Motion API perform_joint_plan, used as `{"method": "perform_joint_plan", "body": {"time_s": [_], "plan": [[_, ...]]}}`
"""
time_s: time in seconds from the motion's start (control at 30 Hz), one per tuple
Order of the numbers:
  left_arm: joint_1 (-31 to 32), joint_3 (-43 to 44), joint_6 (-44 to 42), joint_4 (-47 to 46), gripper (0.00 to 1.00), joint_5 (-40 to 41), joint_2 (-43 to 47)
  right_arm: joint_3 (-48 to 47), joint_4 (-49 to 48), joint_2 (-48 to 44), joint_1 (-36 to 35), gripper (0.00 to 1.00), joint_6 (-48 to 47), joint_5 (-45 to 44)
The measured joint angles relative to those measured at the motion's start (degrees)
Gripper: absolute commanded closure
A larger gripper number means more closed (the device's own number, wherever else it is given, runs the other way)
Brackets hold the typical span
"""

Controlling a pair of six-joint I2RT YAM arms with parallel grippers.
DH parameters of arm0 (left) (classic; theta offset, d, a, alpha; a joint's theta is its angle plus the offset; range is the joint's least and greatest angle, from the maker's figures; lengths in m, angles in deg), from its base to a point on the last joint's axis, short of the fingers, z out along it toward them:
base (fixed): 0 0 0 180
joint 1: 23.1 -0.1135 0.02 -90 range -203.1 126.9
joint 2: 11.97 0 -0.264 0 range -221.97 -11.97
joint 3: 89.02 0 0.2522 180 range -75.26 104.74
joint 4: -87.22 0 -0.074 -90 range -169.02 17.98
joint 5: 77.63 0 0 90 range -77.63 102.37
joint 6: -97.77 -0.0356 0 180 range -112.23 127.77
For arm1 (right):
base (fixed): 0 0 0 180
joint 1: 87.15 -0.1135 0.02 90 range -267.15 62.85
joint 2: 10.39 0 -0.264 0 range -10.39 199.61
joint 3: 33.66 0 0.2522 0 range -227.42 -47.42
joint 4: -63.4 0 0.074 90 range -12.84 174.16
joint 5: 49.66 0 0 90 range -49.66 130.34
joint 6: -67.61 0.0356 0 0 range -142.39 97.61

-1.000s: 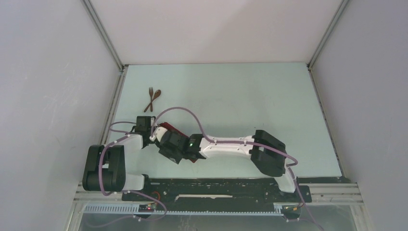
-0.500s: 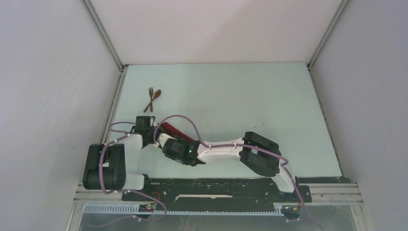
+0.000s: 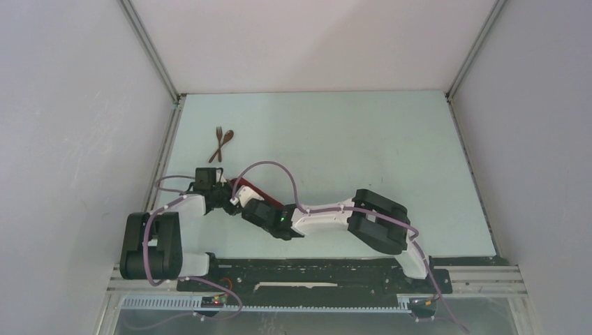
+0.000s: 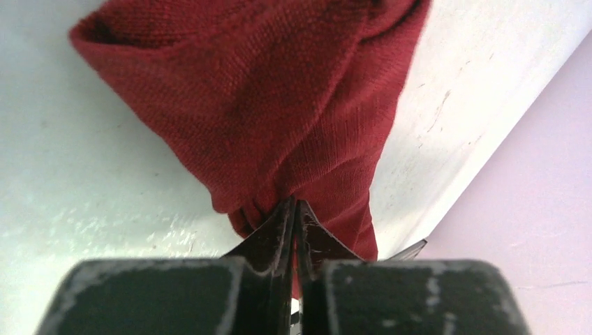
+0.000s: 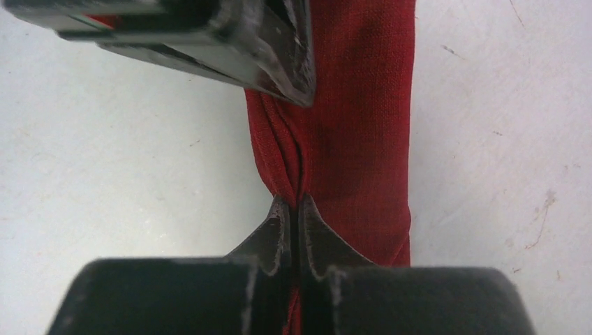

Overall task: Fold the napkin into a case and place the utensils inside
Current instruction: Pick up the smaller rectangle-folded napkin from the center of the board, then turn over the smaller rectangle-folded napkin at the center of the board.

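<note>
The dark red napkin (image 3: 257,193) lies near the front left of the table as a narrow folded strip, mostly hidden under both wrists. My left gripper (image 3: 229,197) is shut on a bunched end of the napkin (image 4: 279,105), with cloth showing between the jaws (image 4: 294,204). My right gripper (image 3: 242,203) is shut on a lengthwise fold of the strip (image 5: 356,125), its tips (image 5: 294,202) pinching the crease. The left gripper's finger (image 5: 279,49) shows just beyond it. The utensils, a brown fork (image 3: 217,138) and spoon (image 3: 227,138), lie crossed farther back on the left, apart from both grippers.
The table's left rail (image 3: 162,160) and grey side wall run close to the left gripper and the napkin's end. A lilac wall (image 4: 530,209) shows beyond the table edge. The black base rail (image 3: 314,269) spans the front.
My right gripper has come down and shut on the napkin's fold. The right arm's elbow has drawn left. The left gripper has kept its pinch on the cloth.
</note>
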Motion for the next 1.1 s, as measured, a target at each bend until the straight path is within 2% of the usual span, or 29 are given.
{"method": "perform_joint_plan", "body": {"time_s": [0.13,0.23,0.33,0.47,0.57,0.7,0.83,0.93,1.03,1.1], "plan": [[-0.48,1.4,-1.05,3.93,0.65,1.92,4.76,2.25,-0.5,-2.25,1.84,1.0,1.75,4.13],[-0.66,4.96,-2.56,8.28,0.56,2.21,10.32,5.84,0.59,-6.45,4.72,1.0,3.45,11.82],[-0.9,12.61,-5.79,13.99,0.51,3.39,15.69,10.14,1.62,-12.52,9.66,1.0,6.64,25.07],[-1.16,22.97,-10.49,18.78,0.49,6.86,23.5,14.23,-2.86,-17.68,18.03,1.0,14.43,46.97],[-1.2,26.6,-13.0,21.33,0.49,7.93,26.32,20.48,-12.13,-18.93,23.91,1.0,23.45,60.89],[-1.22,27.5,-15.13,24.72,0.49,7.21,26.14,31.26,-28.57,-16.39,29.86,1.0,37.86,74.03],[-1.2,25.81,-15.78,26.34,0.49,5.27,23.04,39.65,-49.31,-8.07,35.67,1.0,52.63,81.85],[-0.98,24.33,-16.22,27.32,0.48,3.89,21.77,43.06,-59.56,-3.17,39.56,0.99,58.86,84.37],[0.57,24.06,-16.24,27.61,0.48,2.89,20.2,45.05,-64.89,-1.42,42.69,0.87,61.18,85.4],[2.89,23.74,-16.17,26.69,0.48,2.54,18.78,45.72,-65.42,-1.49,44.24,0.71,60.94,85.64]]}}
